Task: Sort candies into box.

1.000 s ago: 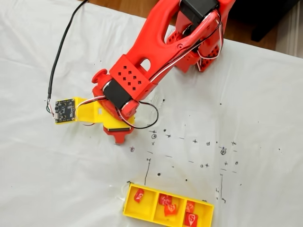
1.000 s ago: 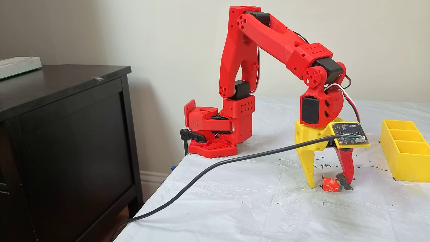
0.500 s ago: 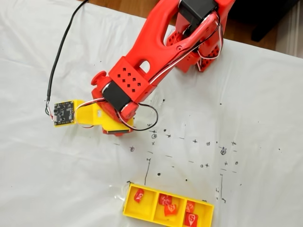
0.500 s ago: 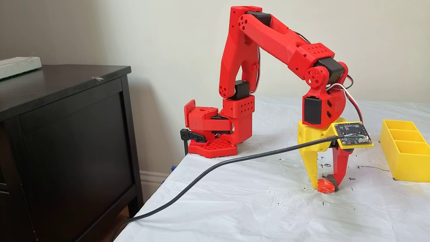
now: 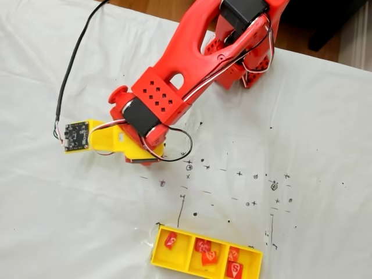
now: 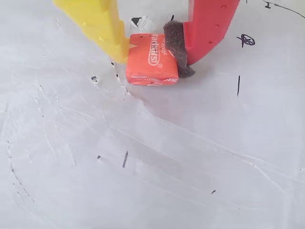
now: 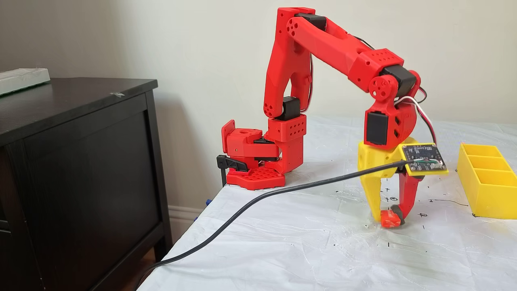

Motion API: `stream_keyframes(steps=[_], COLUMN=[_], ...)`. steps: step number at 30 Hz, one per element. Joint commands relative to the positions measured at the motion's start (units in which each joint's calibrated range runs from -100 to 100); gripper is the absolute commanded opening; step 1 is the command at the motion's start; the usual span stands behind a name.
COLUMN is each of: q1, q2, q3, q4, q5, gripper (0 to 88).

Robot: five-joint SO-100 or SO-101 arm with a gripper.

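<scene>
My gripper [image 6: 152, 57] has a yellow finger [image 6: 102, 26] and a red finger [image 6: 207, 26] with a dark foam pad. It is shut on one red-orange candy [image 6: 151, 59], squeezed between the two tips. In a fixed view from the side, the gripper [image 7: 389, 217] points down and holds that candy [image 7: 389, 221] just at the white sheet, left of the yellow box [image 7: 486, 198]. In a fixed view from above, the box [image 5: 160, 260] lies at the bottom edge with several candies [image 5: 203, 245] spread over its three compartments. The arm hides the held candy there.
A black cable [image 7: 262, 200] runs over the sheet to a circuit board [image 7: 424, 157] on a yellow bracket at my wrist. The red arm base [image 7: 258, 178] is clamped partway along the table's edge. A dark cabinet [image 7: 76, 161] stands beyond the table edge. Pen marks [image 5: 238, 174] dot the sheet.
A second ago the fingers stood open around the candy on the sheet. They have closed on it, and the gripper has risen slightly with the candy.
</scene>
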Motion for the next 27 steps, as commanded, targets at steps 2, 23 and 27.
stream_keyframes(steps=[2,23,27], q1=[-1.98,-18.01,-20.27], q2=[-8.61,-10.31,-6.15], q3=[-12.26,-28.82,-34.83], q4=[7.31,9.03,8.38], q5=[-1.66,-13.97,-16.70], gripper=[3.3,1.2,0.2])
